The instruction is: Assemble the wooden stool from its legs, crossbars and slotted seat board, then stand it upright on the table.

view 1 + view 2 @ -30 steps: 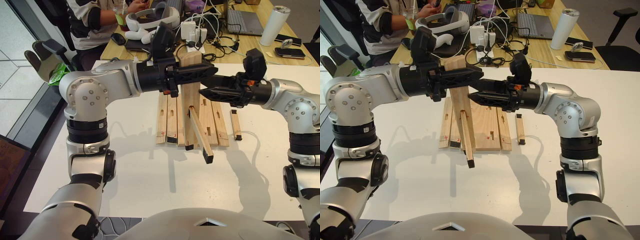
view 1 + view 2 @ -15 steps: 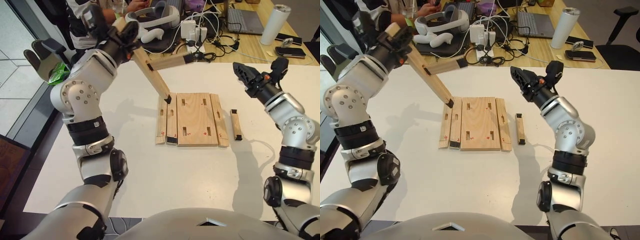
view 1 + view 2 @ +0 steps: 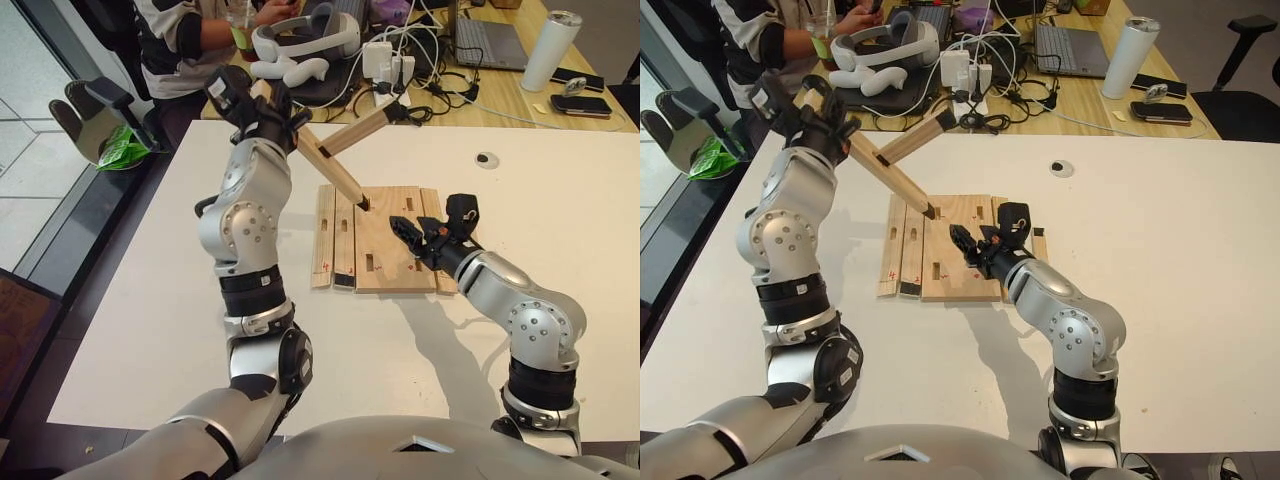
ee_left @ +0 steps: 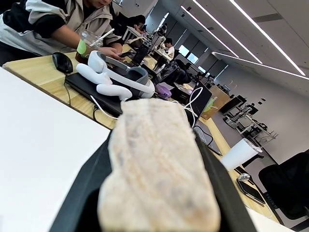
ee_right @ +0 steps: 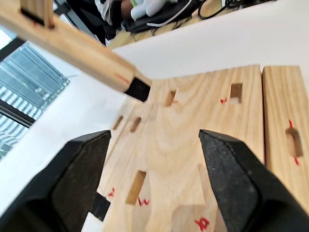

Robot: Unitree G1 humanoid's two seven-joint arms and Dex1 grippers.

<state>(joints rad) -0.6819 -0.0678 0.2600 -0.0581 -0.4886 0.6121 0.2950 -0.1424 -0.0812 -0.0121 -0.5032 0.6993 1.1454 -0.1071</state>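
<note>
**A:** Where is the seat board?

**B:** The seat board (image 3: 383, 272) lies flat on the white desk (image 3: 150, 300) with its slots facing up. Two loose wooden strips (image 3: 323, 235) lie side by side against the board's edge, on the robot's left.

**A:** And the left end effector?

**B:** The left end effector (image 3: 262, 103) is raised beyond the board's far left corner, clamped on the top end of a leg (image 3: 325, 165). The leg slants down toward the board. Its dark tip sits at that far left corner, just beside a slot (image 5: 169, 97). I cannot tell whether the tip touches the wood.

**A:** Is the leg on its own?

**B:** No, a second stick (image 3: 360, 123) branches off it partway along and points away from the board.

**A:** And the right end effector?

**B:** The right end effector (image 3: 413, 236) hangs low over the middle of the board. Its fingers are spread wide with nothing between them.
</note>
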